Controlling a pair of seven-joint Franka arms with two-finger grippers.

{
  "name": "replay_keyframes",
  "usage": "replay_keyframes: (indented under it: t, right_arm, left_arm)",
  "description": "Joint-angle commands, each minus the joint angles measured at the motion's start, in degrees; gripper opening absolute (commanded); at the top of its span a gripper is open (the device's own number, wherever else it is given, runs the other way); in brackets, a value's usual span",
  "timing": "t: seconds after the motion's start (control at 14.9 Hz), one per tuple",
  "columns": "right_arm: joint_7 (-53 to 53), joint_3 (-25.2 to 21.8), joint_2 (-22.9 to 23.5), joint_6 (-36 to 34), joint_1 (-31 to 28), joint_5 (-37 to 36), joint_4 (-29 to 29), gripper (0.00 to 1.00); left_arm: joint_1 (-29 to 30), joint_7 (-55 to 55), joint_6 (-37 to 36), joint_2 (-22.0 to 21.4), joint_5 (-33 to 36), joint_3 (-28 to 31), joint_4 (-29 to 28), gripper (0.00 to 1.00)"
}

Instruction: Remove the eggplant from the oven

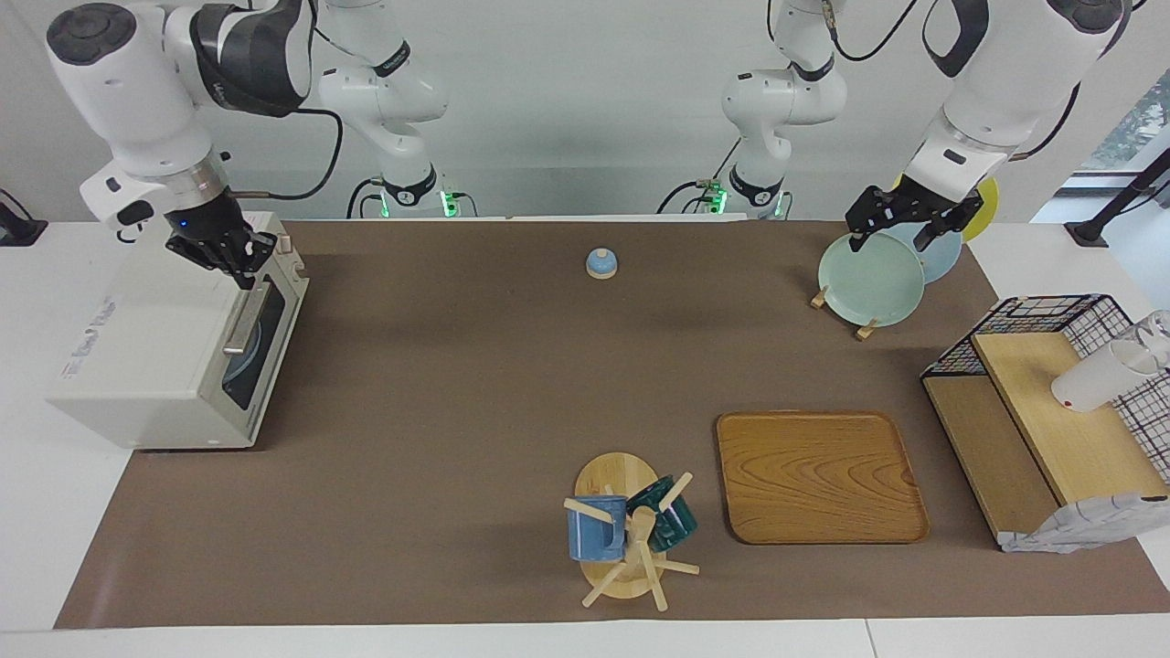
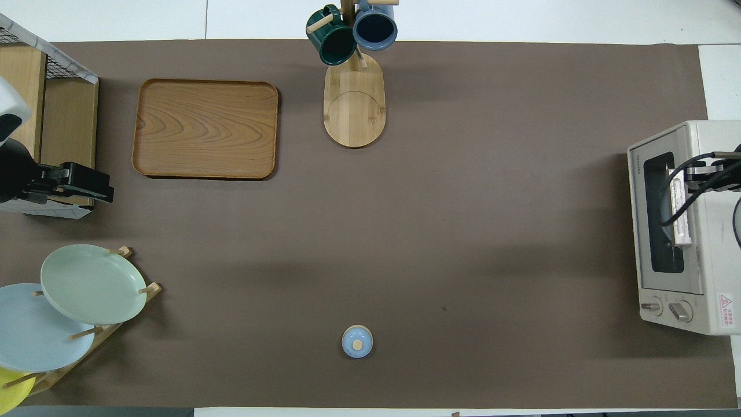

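The off-white oven (image 1: 155, 366) stands at the right arm's end of the table, with its dark-windowed door shut; it also shows in the overhead view (image 2: 712, 231). The eggplant is hidden; through the window I see only a pale bluish shape. My right gripper (image 1: 242, 270) is at the oven's top front edge, just above the end of the metal bar handle (image 1: 245, 322) that is farther from the robots. In the overhead view the right gripper (image 2: 689, 176) lies over the handle (image 2: 680, 217). My left gripper (image 1: 894, 239) hangs open and empty over the wire rack.
A plate rack holds a green plate (image 1: 870, 279) and other plates. A black wire rack with wooden shelves (image 1: 1051, 402) stands at the left arm's end. A wooden tray (image 1: 818, 475), a mug tree (image 1: 631, 530) and a small blue lid (image 1: 601, 263) are on the brown mat.
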Motion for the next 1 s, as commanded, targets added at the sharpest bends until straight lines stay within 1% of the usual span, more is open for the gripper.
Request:
replay_keyframes:
  t: [0.0,0.13,0.4,0.54,0.8,0.94]
  right_arm:
    - [1.5,0.3,-0.7,2.4,-0.4,-1.3,-4.5,0.0]
    - [0.7,0.3,-0.8,5.0,-0.5,-1.3,-7.4,0.0]
    - [-8.9,0.2,-0.7,7.9,-3.4,-1.3,-9.3,0.0]
    - [-9.4,0.2,-0.8,9.7,-4.6,-1.4,-11.4,0.0]
    - [-10.0,0.3,-0.8,10.3,-4.1,-1.4,-12.3,0.0]
    - [-9.8,0.3,-0.7,13.7,-3.6,-1.2,-14.6,0.0]
  left_arm:
    - [0.4,0.2,-1.4,0.4,-0.5,0.0,1.2,1.0]
    - [0.4,0.2,-1.4,0.4,-0.5,0.0,1.2,1.0]
    - [0.4,0.2,-1.4,0.4,-0.5,0.0,1.2,1.0]
    - [0.4,0.2,-1.4,0.4,-0.5,0.0,1.2,1.0]
    - [0.4,0.2,-1.4,0.4,-0.5,0.0,1.2,1.0]
    - [0.4,0.2,-1.4,0.4,-0.5,0.0,1.2,1.0]
